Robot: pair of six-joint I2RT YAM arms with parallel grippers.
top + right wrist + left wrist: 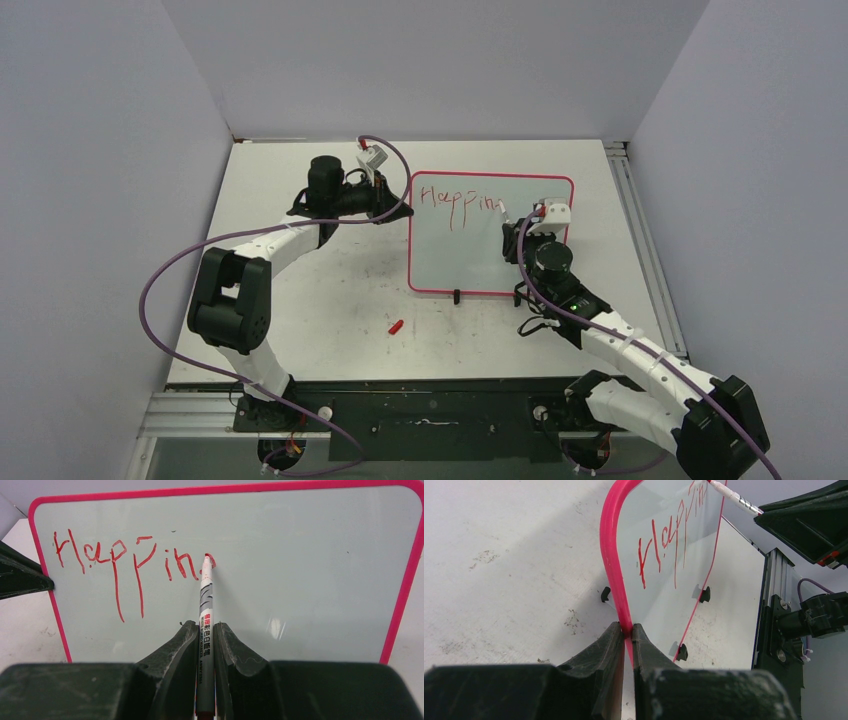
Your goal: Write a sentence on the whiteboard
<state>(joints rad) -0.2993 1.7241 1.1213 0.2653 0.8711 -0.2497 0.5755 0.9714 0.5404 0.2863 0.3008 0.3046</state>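
The whiteboard (480,255), pale with a pink-red rim, stands tilted at mid-table. My left gripper (398,208) is shut on its left rim; in the left wrist view the rim (611,545) runs down between the fingertips of the left gripper (628,630). Red words reading "Happin", the sentence (458,200), cross the top of the board (310,580). My right gripper (205,627) is shut on a grey marker (205,605). The marker's red tip touches the board at the end of the sentence (130,562). The top view shows the right gripper (517,228) in front of the board's right half.
A small red cap (396,326) lies on the white tabletop in front of the board. A black clip foot (457,295) props the board's near edge. An aluminium rail (640,230) runs along the table's right side. Grey walls enclose the back and sides.
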